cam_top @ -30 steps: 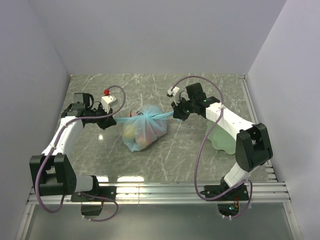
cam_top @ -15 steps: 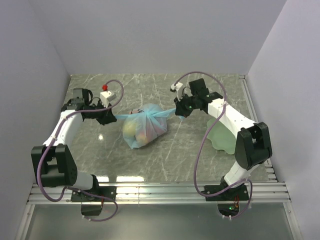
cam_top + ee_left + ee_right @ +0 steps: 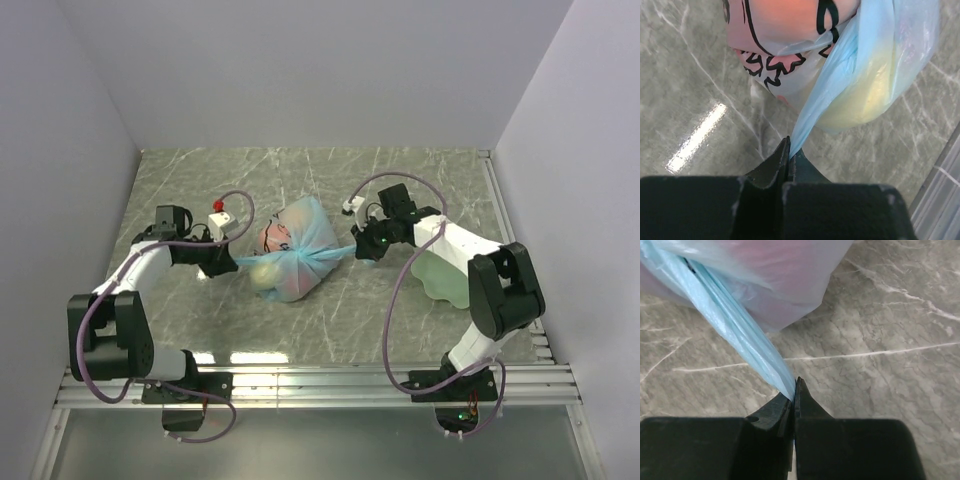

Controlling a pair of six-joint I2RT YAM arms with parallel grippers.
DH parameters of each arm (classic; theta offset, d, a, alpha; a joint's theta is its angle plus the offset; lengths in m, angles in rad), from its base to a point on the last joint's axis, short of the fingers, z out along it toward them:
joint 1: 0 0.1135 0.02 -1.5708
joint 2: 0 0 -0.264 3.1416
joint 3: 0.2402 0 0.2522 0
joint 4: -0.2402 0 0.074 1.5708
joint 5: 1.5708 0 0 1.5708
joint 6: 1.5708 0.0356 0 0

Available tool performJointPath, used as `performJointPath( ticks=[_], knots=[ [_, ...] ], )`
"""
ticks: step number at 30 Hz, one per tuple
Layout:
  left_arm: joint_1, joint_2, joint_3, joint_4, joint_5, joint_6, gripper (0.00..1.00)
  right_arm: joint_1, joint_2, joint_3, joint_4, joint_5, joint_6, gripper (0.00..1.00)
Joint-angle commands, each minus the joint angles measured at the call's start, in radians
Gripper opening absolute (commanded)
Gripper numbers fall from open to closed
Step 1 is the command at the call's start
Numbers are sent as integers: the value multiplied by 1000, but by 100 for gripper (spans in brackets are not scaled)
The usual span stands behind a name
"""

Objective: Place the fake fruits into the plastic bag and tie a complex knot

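Observation:
The plastic bag (image 3: 298, 232) lies mid-table as a light-blue bundle with the fake fruits inside. A yellow one (image 3: 867, 95) and an orange one (image 3: 790, 15) show through the film and its pink-and-black print (image 3: 767, 62). Two twisted handle strands run out sideways from the bundle's near side. My left gripper (image 3: 229, 263) is shut on the left strand (image 3: 812, 117), and its tips (image 3: 789, 149) pinch the strand's end. My right gripper (image 3: 359, 249) is shut on the right strand (image 3: 737, 330), with its tips (image 3: 794, 389) a little above the table. No finished knot shows; the bunched gather (image 3: 303, 256) sits between the strands.
A pale green wavy-edged plate (image 3: 447, 283) lies under the right forearm, near the right wall. Grey marble tabletop (image 3: 330, 310) spreads in front of the bag. Purple cables loop over both arms. Walls close in the left, back and right.
Both grippers have drawn toward the near edge and down, still holding the strands. The bag has tipped over backward, so its bulk now lies behind the taut line of the strands.

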Motion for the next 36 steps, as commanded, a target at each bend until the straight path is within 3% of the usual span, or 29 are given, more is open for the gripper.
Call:
performJointPath(
  ticks=[1, 6, 14, 23, 29, 36],
  knots=[
    [117, 5, -20, 63, -374, 86, 0, -154, 28, -24, -110, 426, -56, 0],
    [180, 24, 37, 51, -341, 92, 0, -212, 34, 10, -105, 460, -46, 0],
    [271, 3, 253, -170, -202, 196, 0, -325, -27, 108, -220, 405, -121, 0],
    [272, 56, 82, -37, -277, 178, 0, -320, 39, 18, -127, 469, -102, 0],
    [286, 0, 223, -146, -219, 165, 0, -340, -38, 91, -188, 500, -126, 0],
    [324, 22, 114, -89, -228, 175, 0, -343, -36, 15, -147, 487, -114, 0]
  ],
)
